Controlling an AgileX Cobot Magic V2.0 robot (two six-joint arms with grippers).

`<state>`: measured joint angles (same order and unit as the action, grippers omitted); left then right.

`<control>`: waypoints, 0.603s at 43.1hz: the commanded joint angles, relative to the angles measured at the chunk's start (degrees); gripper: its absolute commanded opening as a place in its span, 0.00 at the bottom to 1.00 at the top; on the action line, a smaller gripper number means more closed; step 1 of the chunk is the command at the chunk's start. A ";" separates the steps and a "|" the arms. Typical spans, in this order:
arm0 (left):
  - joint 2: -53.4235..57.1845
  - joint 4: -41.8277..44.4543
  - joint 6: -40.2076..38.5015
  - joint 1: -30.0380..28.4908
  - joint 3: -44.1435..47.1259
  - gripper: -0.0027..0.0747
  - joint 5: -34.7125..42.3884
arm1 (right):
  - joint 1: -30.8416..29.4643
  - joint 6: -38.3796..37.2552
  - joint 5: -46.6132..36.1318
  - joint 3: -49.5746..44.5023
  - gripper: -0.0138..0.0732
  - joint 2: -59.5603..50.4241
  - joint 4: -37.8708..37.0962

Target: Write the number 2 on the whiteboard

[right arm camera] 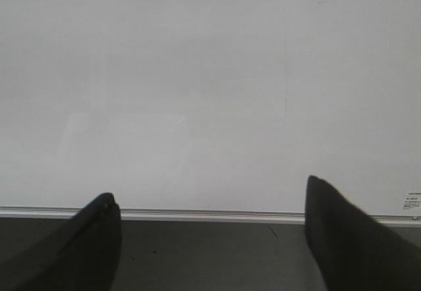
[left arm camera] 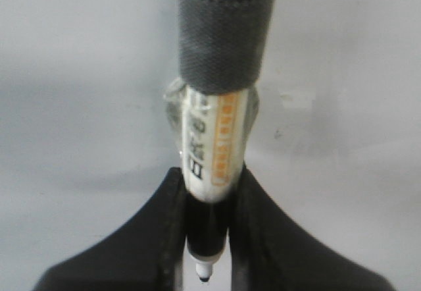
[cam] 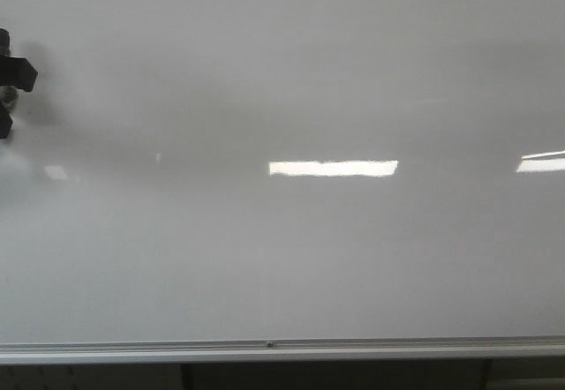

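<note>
While gripping a marker (left arm camera: 214, 153), left tool (left arm camera: 205, 238) at whiteboard (cam: 291, 72) left edge; right tool (right arm camera: 214, 238) wide.

Whiteboard (cam: 291, 258) glossy, white-grey, fills view; silver rail (cam: 265, 349) along bottom edge; bright light reflections (cam: 333, 168) mid-board.

One whiteboard (cam: 282, 258) fills the front view, with one silver rail (cam: 282, 349) along its bottom edge. On its glossy face sit two bright rectangular reflections — one near the middle (cam: 333, 168), one cut off at the right edge (cam: 541, 161) — and a fainter patch towards the left edge (cam: 56, 172). No drawn digit shows anywhere on it. One marker (left arm camera: 214, 146) appears in the left wrist view — a single pen, one grey band (left arm camera: 223, 37) wrapped around its upper barrel. Two grippers show: left gripper (left arm camera: 205, 238), right gripper (right arm camera: 210, 232).
</note>
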<state>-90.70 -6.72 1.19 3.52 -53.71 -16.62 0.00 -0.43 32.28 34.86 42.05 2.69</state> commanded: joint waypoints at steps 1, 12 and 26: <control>3.60 -0.30 0.21 0.37 -1.98 0.01 -0.31 | -0.18 0.43 -3.80 1.97 0.84 0.17 -0.50; 10.58 -0.06 9.72 0.83 -7.29 0.01 -19.17 | -0.18 0.43 -3.80 1.97 0.84 0.17 -0.50; 20.42 -2.74 28.29 9.08 -13.12 0.01 -41.32 | -0.18 0.43 -3.87 1.97 0.84 0.17 -0.50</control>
<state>-73.97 -7.24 23.93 9.95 -64.20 -54.41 0.00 -0.43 32.28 34.86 42.05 2.69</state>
